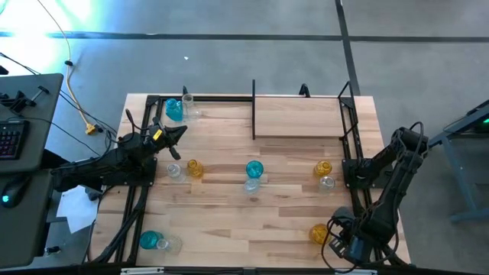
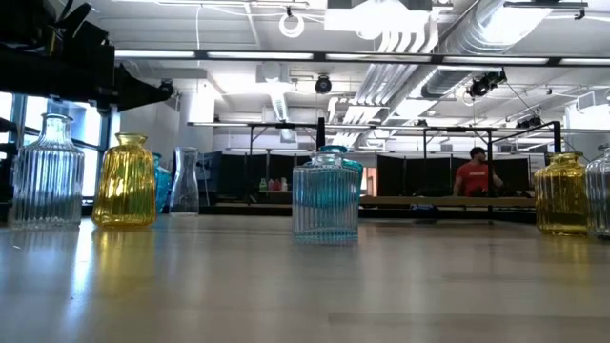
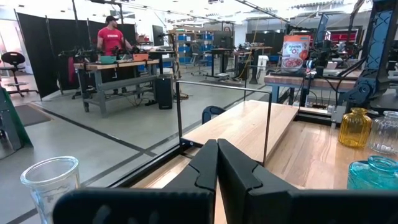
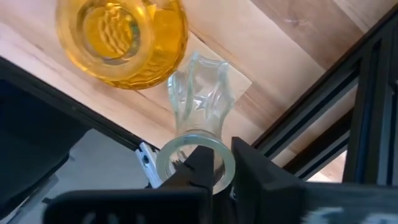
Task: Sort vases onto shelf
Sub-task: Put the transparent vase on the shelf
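Note:
The shelf [image 1: 298, 116], a light-wood board in a black frame, lies at the table's far side. Vases stand upright in small groups: teal [image 1: 174, 109] and clear [image 1: 187, 103] at the far left, clear [image 1: 174, 169] and amber [image 1: 194, 168], teal [image 1: 254, 169] and clear [image 1: 252, 185] mid-table, amber [image 1: 322, 168] and clear [image 1: 327, 182] on the right. My left gripper [image 1: 180, 131] hovers shut and empty near the far-left pair. My right gripper [image 4: 222, 163] is at the near right corner beside an amber vase [image 4: 121, 37], shut on a clear vase [image 4: 199, 93]. My right gripper holds the clear vase by its mouth rim [image 4: 217, 180], with one finger [image 4: 200, 163] inside the opening and the other [image 4: 252, 168] outside. The fingers come from above. The vase's body reaches away below them over the table's near right edge; whether its base rests on anything I cannot tell.
A teal vase [image 1: 150, 241] and a clear one [image 1: 166, 244] stand at the near left corner. Black frame rails [image 1: 353, 164] run along the table's right side, close to the right arm. Bare wood lies between the vase groups. A person in red [image 2: 474, 176] stands far behind.

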{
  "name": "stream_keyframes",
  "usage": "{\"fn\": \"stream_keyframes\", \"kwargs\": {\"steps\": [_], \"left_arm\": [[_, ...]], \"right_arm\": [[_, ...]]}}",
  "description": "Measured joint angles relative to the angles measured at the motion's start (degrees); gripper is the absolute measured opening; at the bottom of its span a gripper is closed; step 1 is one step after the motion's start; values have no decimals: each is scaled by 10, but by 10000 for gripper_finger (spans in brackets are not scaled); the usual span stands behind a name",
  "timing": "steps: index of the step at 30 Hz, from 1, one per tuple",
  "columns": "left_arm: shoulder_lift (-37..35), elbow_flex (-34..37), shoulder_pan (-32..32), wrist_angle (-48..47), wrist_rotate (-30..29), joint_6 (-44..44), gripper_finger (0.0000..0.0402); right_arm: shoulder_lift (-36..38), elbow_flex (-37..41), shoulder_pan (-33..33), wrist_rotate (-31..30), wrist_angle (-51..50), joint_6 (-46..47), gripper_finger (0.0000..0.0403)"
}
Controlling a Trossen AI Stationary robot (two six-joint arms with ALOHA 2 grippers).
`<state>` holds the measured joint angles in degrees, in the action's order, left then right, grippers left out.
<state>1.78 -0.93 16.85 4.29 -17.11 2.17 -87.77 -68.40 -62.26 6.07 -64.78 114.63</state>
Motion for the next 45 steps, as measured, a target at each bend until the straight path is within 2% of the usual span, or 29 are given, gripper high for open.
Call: {"fn": "stream_keyframes", "kwargs": {"steps": [9, 14, 22, 26, 29, 34, 45], "left_arm": [[0, 0, 0, 0, 0, 0, 1], [0, 0, 0, 0, 0, 0, 1], [0, 0, 0, -1, 0, 0, 1], [0, 0, 0, -1, 0, 0, 1], [0, 0, 0, -1, 0, 0, 1], [0, 0, 0, -2, 0, 0, 1], [0, 0, 0, -2, 0, 0, 1]], "right_arm": [[10, -28, 1, 2, -18, -4, 5], [10, -90, 16, 12, -93, -20, 4], [11, -222, 81, 8, -253, -98, 2], [22, -262, 131, -34, -246, -172, 1], [35, -269, 183, -67, -254, -248, 1], [49, -268, 300, -89, -251, -417, 1], [50, -271, 659, -89, -252, -805, 1]]}}
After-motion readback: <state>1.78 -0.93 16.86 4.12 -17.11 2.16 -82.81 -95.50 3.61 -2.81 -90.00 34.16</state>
